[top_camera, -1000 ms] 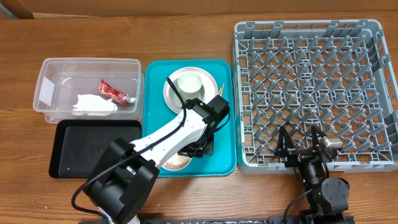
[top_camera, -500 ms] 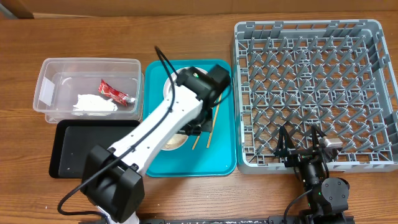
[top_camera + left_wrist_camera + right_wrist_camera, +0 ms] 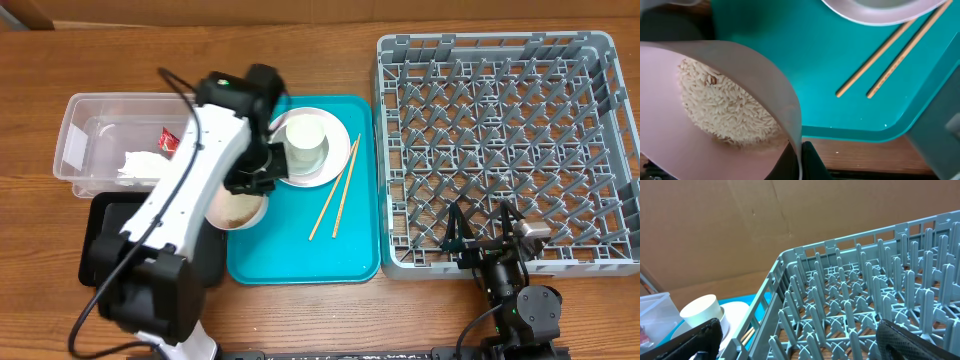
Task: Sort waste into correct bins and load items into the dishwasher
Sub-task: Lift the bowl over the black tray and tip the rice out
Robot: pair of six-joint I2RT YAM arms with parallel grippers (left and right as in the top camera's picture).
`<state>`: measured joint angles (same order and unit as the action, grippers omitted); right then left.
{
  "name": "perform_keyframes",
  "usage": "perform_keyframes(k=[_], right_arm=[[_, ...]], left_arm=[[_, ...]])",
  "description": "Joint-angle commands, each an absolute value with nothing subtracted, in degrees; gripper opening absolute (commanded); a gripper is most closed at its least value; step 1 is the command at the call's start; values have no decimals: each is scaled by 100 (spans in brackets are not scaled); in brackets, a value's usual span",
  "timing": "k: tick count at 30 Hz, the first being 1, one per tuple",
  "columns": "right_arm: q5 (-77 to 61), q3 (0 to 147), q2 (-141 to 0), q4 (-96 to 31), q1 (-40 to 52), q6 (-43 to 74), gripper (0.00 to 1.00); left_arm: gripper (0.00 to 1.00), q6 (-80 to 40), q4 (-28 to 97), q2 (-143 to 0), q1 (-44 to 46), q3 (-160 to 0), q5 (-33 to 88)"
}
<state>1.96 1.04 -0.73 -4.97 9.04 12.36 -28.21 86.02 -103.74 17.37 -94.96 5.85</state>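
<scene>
The left hand (image 3: 799, 161) pinches the rim of the pink bowl (image 3: 752, 70), rice (image 3: 722, 107) inside, at the teal tray's (image 3: 805, 60) 8 o'clock edge. The right hand (image 3: 483, 230) is spread wide at the grey rack's (image 3: 480, 42) 6 o'clock side.

Grey dish rack (image 3: 850, 300) fills view; white cup (image 3: 700, 311) left, apparently on plate (image 3: 736, 315); right gripper (image 3: 799, 330) jaws wide.

A pink bowl (image 3: 740, 55) holds whitish rice (image 3: 725, 110); teal tray (image 3: 805, 65); grey gridded rack (image 3: 500, 130).
</scene>
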Motion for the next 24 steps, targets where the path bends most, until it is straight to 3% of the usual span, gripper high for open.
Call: perform_keyframes(k=[1,9,24], right_arm=[[244,45,-34,-460,886,1201,100],[244,45,-34,-460,886,1201,100],[244,45,-34,-460,886,1201,100]], left_arm=[[4,-2650,8643,-9712,1459,-9594,753],[4,-2460,8678,-9076,784,-9476,825],[4,-1435,8726,-8997,-827,-9445,2228]])
